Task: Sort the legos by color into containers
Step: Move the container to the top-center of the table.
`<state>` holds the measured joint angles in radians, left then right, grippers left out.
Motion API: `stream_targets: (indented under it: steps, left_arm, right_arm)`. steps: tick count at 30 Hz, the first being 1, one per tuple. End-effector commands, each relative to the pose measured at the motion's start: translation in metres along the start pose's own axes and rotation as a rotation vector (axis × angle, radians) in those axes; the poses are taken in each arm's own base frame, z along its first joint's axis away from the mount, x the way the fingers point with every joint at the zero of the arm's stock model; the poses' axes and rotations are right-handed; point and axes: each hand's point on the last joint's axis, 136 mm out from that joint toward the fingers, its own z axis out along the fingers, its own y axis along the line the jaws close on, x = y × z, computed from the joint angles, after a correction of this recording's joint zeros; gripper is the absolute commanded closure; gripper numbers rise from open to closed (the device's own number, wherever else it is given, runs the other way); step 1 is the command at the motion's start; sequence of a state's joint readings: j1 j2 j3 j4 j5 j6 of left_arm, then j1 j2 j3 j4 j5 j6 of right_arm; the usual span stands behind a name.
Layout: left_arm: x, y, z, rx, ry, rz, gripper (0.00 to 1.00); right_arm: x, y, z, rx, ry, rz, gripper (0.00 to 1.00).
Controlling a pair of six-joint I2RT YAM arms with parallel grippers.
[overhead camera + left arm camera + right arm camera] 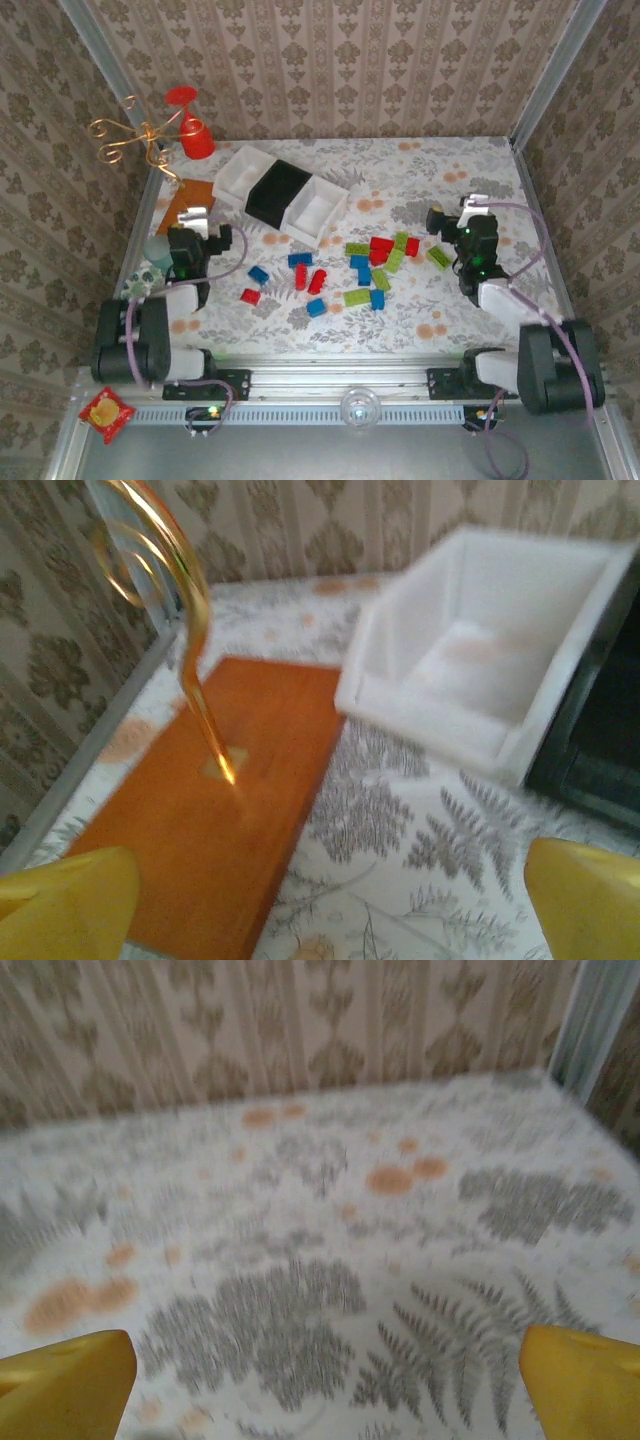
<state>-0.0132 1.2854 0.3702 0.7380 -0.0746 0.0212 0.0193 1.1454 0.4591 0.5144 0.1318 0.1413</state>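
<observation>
Several small legos in red [381,244], blue [300,259] and lime green [356,297] lie scattered across the middle of the table. Three bins stand in a slanted row behind them: a white one [240,175], a black one [278,191] and another white one [316,210]. My left gripper [208,222] is open at the left, near the board, with nothing between its yellow fingertips [60,905]. In its wrist view the white bin [480,670] and the black bin [600,730] lie ahead. My right gripper [455,213] is open over bare cloth at the right, fingertips [585,1380] wide apart, beside a green lego [438,257].
A flat orange-brown board [185,205] carries a gold wire stand [145,135] at the back left, seen close in the left wrist view as the board [200,820] and wire [190,630]. A red cup [195,135] stands behind it. Patterned walls enclose the table.
</observation>
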Motion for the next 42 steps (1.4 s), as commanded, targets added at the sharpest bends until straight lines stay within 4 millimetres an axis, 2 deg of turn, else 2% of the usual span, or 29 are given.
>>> stream_targets:
  steps: [1,3,5,8,10,13,15,20,26,32,33,37,42]
  left_arm:
    - [-0.024,0.001,-0.014,0.025,0.018,-0.117,0.0]
    - [-0.036,-0.022,-0.022,0.16,-0.022,-0.172,0.0]
    - [-0.046,-0.057,-0.029,0.31,-0.054,-0.166,0.0]
    - [-0.043,-0.109,-0.031,0.411,0.048,-0.029,0.01]
    - [-0.038,-0.145,-0.029,0.478,0.14,0.069,0.06]
    - [-0.029,-0.183,-0.021,0.563,0.234,0.103,0.09]
    - [-0.024,-0.199,-0.014,0.595,0.279,0.104,0.1]
    - [-0.008,-0.225,0.013,0.634,0.417,0.127,0.17]
    - [0.013,-0.236,0.044,0.599,0.531,0.169,0.26]
    - [0.032,-0.242,0.071,0.526,0.604,0.236,0.47]
    - [0.035,-0.256,0.068,0.534,0.608,0.262,0.51]
    - [0.035,-0.265,0.076,0.438,0.606,0.287,0.58]
    - [0.038,-0.287,0.079,0.373,0.599,0.257,0.66]
  right_arm:
    - [-0.013,0.002,-0.016,-0.003,0.044,0.151,0.0]
    - [-0.013,0.023,-0.02,-0.082,0.068,0.199,0.0]
    - [-0.011,0.051,-0.024,-0.138,0.097,0.154,0.0]
    - [-0.005,0.096,-0.033,-0.218,0.141,0.03,0.0]
    - [0.0,0.117,-0.038,-0.268,0.165,-0.006,0.0]
    - [0.006,0.133,-0.04,-0.307,0.184,-0.023,0.0]
    - [0.006,0.134,-0.04,-0.307,0.185,-0.022,0.0]
    - [0.004,0.133,-0.042,-0.307,0.175,-0.023,0.0]
    - [0.011,0.127,-0.046,-0.299,0.179,-0.022,0.0]
    - [0.018,0.124,-0.048,-0.292,0.191,-0.029,0.0]
    - [0.019,0.124,-0.048,-0.292,0.193,-0.029,0.0]
    - [0.019,0.124,-0.047,-0.294,0.193,-0.031,0.0]
    - [0.024,0.128,-0.047,-0.31,0.216,-0.016,0.0]
